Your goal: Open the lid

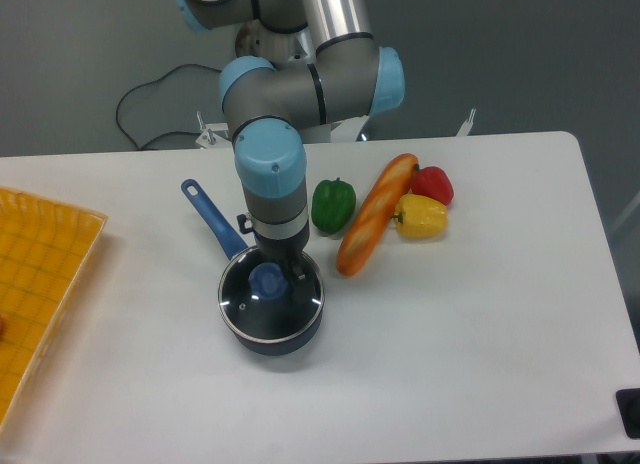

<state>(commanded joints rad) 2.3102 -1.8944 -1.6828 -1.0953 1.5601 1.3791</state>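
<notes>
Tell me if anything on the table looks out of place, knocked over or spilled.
Nothing stands out. The lid sits flat on the saucepan, the gripper hangs over its knob, and the peppers and baguette lie tidily together on the table. No spills show.

- Illumination: bright, even and diffuse, apparently from overhead; the white table top (470, 314) is near overexposure but holds its tone.
- Shadows: soft and short, lying close under the dark-blue saucepan (272, 329) and the long orange baguette (375, 216).
- Glare: small white highlights on the round glass lid with metal rim (240, 299).
- Sharpness: moderate; low resolution softens fine detail. No motion blur evident.
- Distortion: none evident at the edges.
</notes>
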